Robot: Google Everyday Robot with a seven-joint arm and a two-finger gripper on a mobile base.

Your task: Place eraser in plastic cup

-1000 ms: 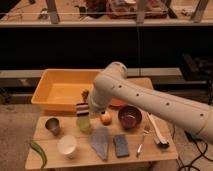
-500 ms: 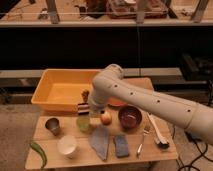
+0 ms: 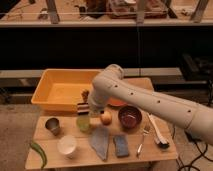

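The arm [image 3: 150,102] bends down leftward, its hand [image 3: 85,103] closed on the eraser [image 3: 82,108].

A lab: cluttered workbench [image 3: 125,12] behind wooden table [image 3: 150,155].

- Warm amber light falls from overhead onto the wooden table [image 3: 155,156], casting a yellow tint over a dim workshop scene.
- The white arm [image 3: 150,102] is the brightest surface, lit along its upper side and shaded underneath.
- The gripper [image 3: 85,102], clamped on the eraser [image 3: 82,108] just above the plastic cup [image 3: 83,123], sits in the arm's shadow, and its detail is lost in the dark.
- The yellow bin [image 3: 60,92] glows evenly, while the metal cup [image 3: 52,125] shows only a dull sheen.
- The band behind the table is near black; the shelf strip above it is brighter.
- The whole frame is soft, and the outlines of small objects are smeared.
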